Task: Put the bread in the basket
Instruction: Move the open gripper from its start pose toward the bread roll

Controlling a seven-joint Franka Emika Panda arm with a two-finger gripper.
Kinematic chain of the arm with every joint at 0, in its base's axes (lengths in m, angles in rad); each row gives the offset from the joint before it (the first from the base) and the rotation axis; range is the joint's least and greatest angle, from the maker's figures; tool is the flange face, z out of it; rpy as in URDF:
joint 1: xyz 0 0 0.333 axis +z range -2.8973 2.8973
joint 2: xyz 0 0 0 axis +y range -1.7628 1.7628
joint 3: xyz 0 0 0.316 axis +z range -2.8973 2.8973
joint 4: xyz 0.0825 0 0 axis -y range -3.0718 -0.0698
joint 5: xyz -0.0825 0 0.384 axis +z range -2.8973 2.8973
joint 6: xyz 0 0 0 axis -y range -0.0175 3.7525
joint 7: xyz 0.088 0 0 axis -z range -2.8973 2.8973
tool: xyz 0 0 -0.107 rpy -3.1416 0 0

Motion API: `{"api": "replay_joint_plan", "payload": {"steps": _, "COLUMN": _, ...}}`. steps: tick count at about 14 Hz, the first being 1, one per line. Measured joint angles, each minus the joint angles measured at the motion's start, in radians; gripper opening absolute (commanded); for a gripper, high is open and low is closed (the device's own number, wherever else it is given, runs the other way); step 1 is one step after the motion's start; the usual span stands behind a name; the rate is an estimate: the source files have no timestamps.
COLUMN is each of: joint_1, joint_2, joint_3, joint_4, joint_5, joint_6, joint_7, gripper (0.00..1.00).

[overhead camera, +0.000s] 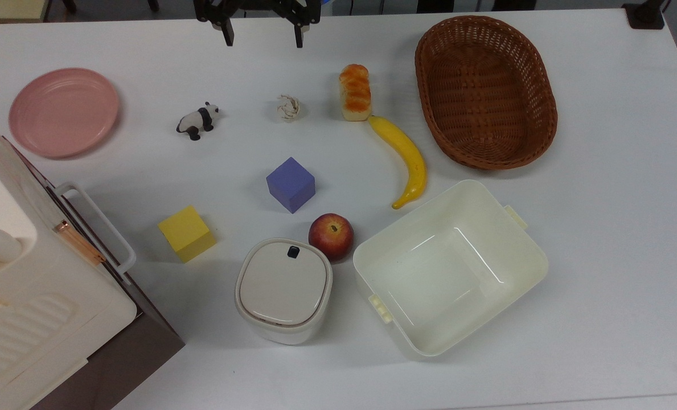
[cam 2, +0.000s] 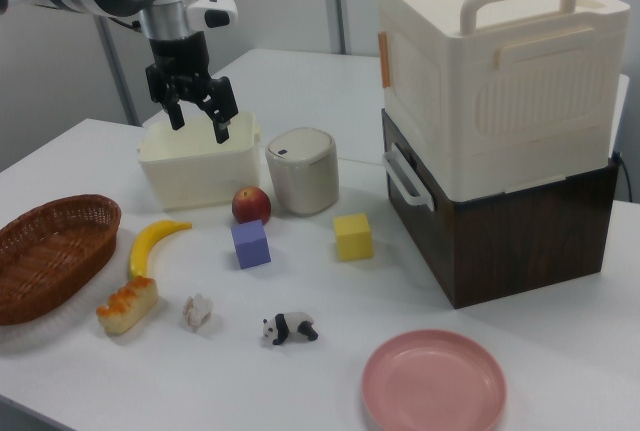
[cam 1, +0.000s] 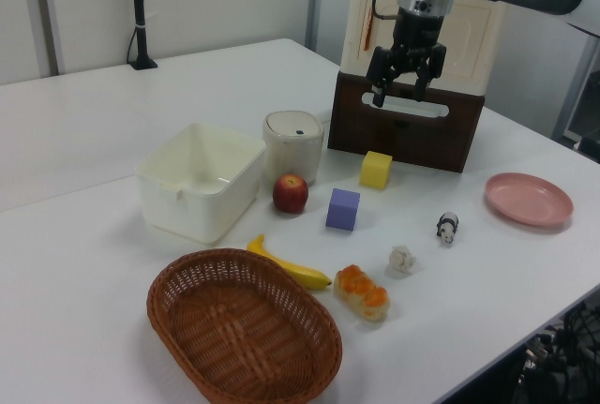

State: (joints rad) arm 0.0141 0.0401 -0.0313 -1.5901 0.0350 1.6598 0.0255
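The bread [overhead camera: 355,92], a small loaf with a glossy orange-brown top, lies on the white table, and in the top view it is just left of the basket [overhead camera: 486,85]. This basket is a large oval of dark brown wicker and holds nothing. Both also appear in the left view, bread [cam 1: 363,292] and basket [cam 1: 244,324], and in the right view, bread [cam 2: 127,305] and basket [cam 2: 50,251]. My gripper [overhead camera: 263,39] hangs open well above the table with nothing between its fingers. In the top view it is left of and beyond the bread. It also shows as gripper [cam 1: 398,95] and gripper [cam 2: 200,126].
A yellow banana [overhead camera: 406,159] lies with one tip next to the bread. A cream tub [overhead camera: 440,273], apple [overhead camera: 331,236], purple cube [overhead camera: 291,184], yellow cube [overhead camera: 187,233], lidded canister [overhead camera: 284,290], panda toy [overhead camera: 197,121], small knot [overhead camera: 288,108] and pink plate [overhead camera: 64,112] lie around. Stacked boxes [overhead camera: 31,296] stand at the top view's left.
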Motion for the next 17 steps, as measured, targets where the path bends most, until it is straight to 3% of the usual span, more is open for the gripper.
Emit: {"api": "replay_joint_plan", "payload": {"steps": 17, "joint_1": 0.0, "joint_2": -0.011, "joint_3": -0.002, "joint_4": -0.004, "joint_5": 0.0, "joint_6": -0.111, "joint_7": 0.007, "gripper": 1.0}}
